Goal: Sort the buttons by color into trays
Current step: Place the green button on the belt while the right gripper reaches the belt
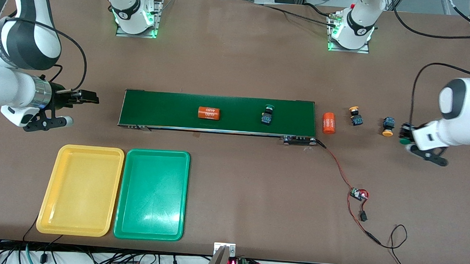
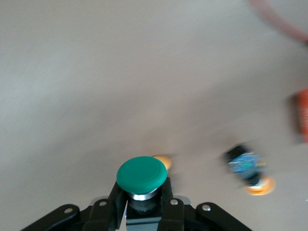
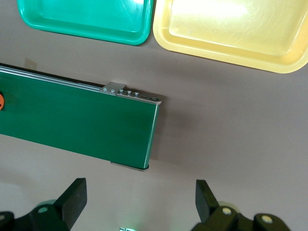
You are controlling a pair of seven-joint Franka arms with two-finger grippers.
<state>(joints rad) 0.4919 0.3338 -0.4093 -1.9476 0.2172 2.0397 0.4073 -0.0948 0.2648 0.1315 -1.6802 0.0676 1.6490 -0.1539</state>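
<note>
1. Right hand (image 1: 84, 97) waits over bare table (image 1: 232, 180) at the right arm's end, black fingers spread wide, holding nothing.
2. Yellow tray (image 1: 47, 214) and green tray (image 1: 123, 222): glossy, shallow, rounded-corner plastic, side by side and touching, nearer the front camera than the conveyor belt (image 1: 167, 110).
3. Belt: flat, matte dark green; carries an orange cylinder (image 1: 208, 113) with white print and a green-capped button (image 1: 267, 115).
4. Past the belt's end: second orange cylinder (image 1: 329, 123), then two yellow-capped buttons (image 1: 355, 115) (image 1: 388, 127), blocky black-and-blue bodies.
5. Left hand (image 2: 143, 204) at the left arm's end, clamped on the body of a smooth round green-capped button (image 2: 142, 174).
</note>
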